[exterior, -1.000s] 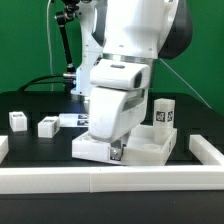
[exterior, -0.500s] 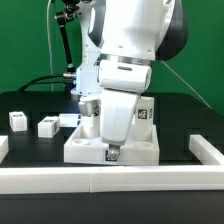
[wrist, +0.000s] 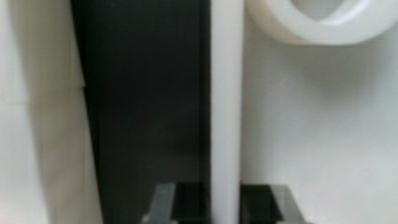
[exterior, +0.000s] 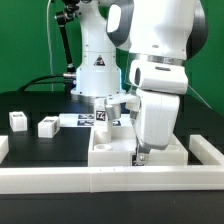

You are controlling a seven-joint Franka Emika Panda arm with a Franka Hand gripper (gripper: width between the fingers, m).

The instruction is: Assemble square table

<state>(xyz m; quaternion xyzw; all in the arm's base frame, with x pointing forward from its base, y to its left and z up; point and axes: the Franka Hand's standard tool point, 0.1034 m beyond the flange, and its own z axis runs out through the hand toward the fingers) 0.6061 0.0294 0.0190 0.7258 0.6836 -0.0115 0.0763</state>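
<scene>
The square table's white slab (exterior: pixel 112 150) lies flat on the black table near the front rail. My gripper (exterior: pixel 137 158) is shut on the slab's front edge, towards the exterior view's right. In the wrist view the edge is a white strip (wrist: pixel 226 100) running between my two dark fingers (wrist: pixel 178 205), with the gripper (wrist: pixel 226 207) closed round it. A tagged white leg (exterior: pixel 100 113) stands upright at the slab's far side. Two loose white legs (exterior: pixel 17 120) (exterior: pixel 47 127) lie at the exterior view's left.
White border rails run along the front (exterior: pixel 100 182), the exterior view's right (exterior: pixel 206 150) and left (exterior: pixel 3 148). The marker board (exterior: pixel 74 120) lies behind the slab. The robot's base (exterior: pixel 98 70) stands at the back. A white round rim (wrist: pixel 324 25) shows in the wrist view.
My arm has swung to the exterior view's right, drawing the slab with it. The tagged leg now shows further to the exterior view's right. The loose legs have not moved.
</scene>
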